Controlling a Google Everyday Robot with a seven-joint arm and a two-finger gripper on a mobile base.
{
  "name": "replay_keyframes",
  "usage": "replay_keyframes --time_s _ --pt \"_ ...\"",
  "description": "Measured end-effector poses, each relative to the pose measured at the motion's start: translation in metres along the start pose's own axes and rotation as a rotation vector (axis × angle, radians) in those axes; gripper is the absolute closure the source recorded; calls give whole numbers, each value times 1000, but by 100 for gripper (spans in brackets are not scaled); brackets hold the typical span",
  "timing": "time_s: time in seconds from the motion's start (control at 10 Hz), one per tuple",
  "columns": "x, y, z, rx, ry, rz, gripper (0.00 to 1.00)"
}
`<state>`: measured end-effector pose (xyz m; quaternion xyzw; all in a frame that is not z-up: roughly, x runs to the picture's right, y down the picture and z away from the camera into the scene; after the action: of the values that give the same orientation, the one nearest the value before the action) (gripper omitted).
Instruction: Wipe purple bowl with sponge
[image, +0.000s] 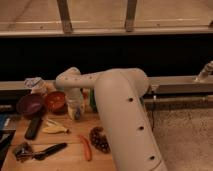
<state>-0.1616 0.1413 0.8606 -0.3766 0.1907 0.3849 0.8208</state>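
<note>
The big white arm (125, 115) hogs the middle, bent down over the wooden table (70, 161). The purple bowl (29, 105) sits far left, right beside the red-orange bowl (55, 101). The gripper (76, 111) hangs just right of that one, and honestly I can't tell if it's open or closed.

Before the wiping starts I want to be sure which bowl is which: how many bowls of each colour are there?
Purple bowl: 1
Red-orange bowl: 1
Total: 2
Pincer: low, just right of both bowls.
</note>
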Motion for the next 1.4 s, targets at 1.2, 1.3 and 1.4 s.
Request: replay_keyframes --time_s 1.2,1.3,1.4 --pt "-51 6 -187 70 -370 -253 100" --pt "-72 23 -194 49 -389 -315 100" --pt "-80 31 -197 40 -398 -342 100"
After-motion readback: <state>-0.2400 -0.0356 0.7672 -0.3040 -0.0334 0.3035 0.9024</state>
